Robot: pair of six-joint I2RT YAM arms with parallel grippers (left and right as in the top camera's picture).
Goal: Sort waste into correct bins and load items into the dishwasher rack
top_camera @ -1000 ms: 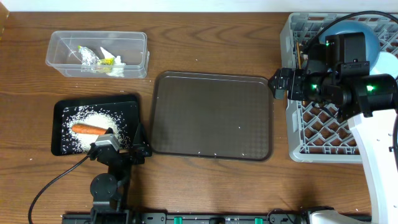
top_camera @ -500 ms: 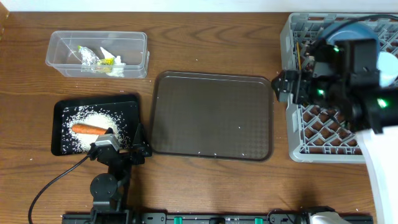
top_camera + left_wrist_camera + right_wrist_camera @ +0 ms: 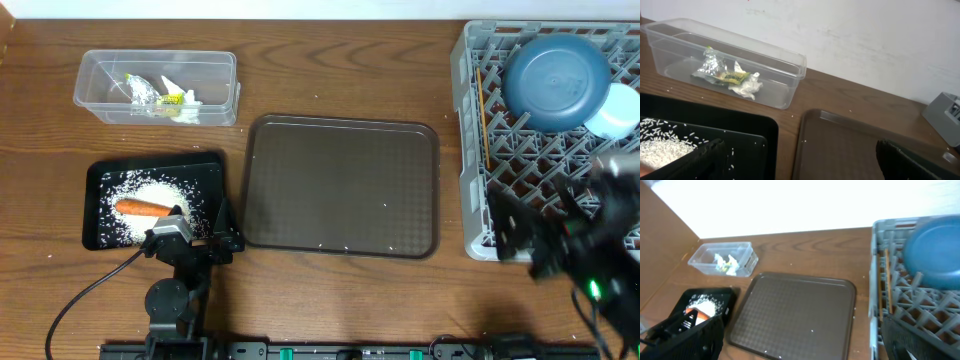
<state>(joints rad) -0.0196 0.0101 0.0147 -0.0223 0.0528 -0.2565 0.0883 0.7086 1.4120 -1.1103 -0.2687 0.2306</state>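
Both end effectors are gaping wide, nothing held. The left end effector sits low by the black tray, which holds rice and carrot. The right end effector is blurry over the rack. Farther back, foil, wrapper and tissue are in the clear tub, with dark-blue bowl and chopsticks racked. Looks done, so I'd guess the next move is just parking.

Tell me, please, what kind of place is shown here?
Probably a robot test bench staged for dish clearing, not a real kitchen: a wooden table, a grey dishwasher rack and a brown serving tray.
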